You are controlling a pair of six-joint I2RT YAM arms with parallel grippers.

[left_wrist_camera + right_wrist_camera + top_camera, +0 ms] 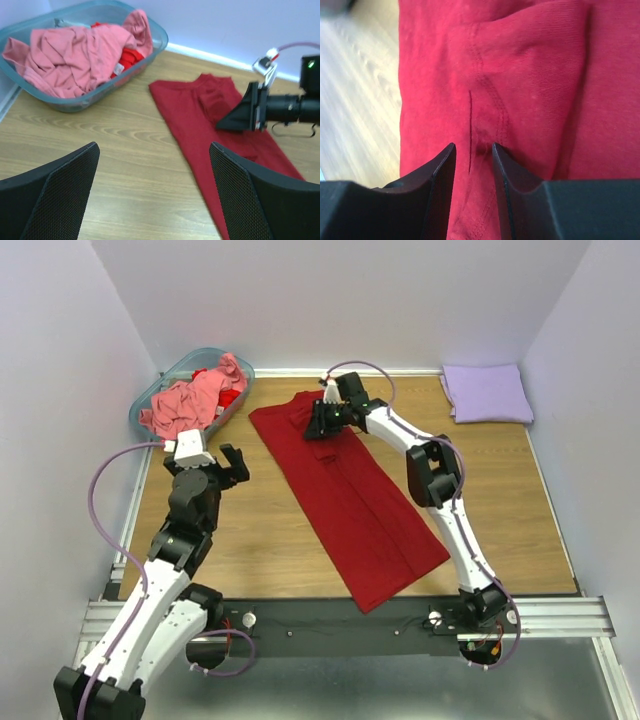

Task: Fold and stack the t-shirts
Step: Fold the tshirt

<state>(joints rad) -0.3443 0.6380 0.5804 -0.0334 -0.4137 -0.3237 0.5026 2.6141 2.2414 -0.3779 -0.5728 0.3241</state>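
The dark red t-shirt (350,500) lies as a long folded strip, running diagonally from the far middle of the table to the near edge. My right gripper (322,422) is down on its far end, and its jaws (473,146) stand narrowly apart with the red cloth (535,75) under their tips. It also shows in the left wrist view (235,117). My left gripper (235,462) is open and empty above bare wood left of the shirt (200,115). The salmon-pink t-shirt (190,400) is crumpled in the basket. The lavender t-shirt (487,392) lies folded at the far right.
The teal plastic basket (150,398) stands at the far left corner, also in the left wrist view (161,36), with a bright red cloth (131,57) under the pink t-shirt (75,55). Pale lavender walls enclose the table on three sides.
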